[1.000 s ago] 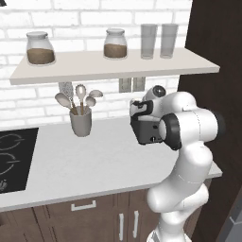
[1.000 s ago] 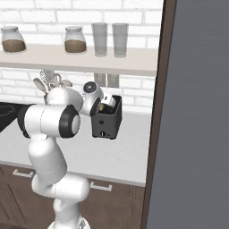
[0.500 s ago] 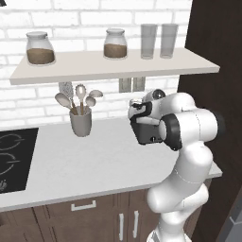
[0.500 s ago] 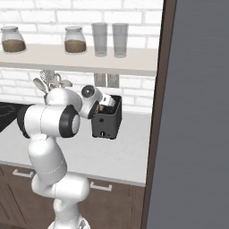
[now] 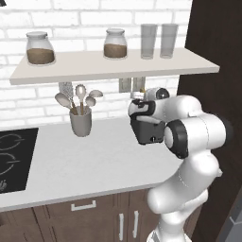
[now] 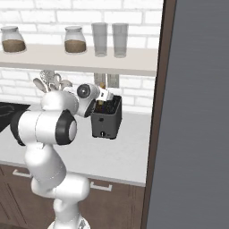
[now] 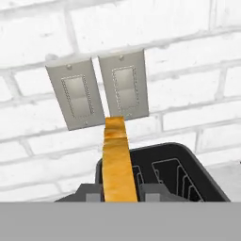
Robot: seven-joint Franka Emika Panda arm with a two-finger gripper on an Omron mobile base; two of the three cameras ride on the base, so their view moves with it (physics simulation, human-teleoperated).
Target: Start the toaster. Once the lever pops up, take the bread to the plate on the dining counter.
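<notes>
The pincer (image 7: pixel 120 196) is closed on the bread (image 7: pixel 118 162), pinching the slice edge-on, just above the toaster (image 5: pixel 150 131). It looks like the insertion step: lower the slice straight down along its own plane so it enters the slot without dragging the toaster across the surface (image 5: pixel 94 160). Room is tight: behind the toaster stand the brick wall and wall switches (image 7: pixel 96 92), above it the shelf (image 5: pixel 113 66), beside it a dark tall panel (image 6: pixel 156 112). Retreat toward the robot, away from the wall.

Your arm (image 5: pixel 189 142) is glossy white, rounded links, dark grey joint rings, one dark wrist disc
</notes>
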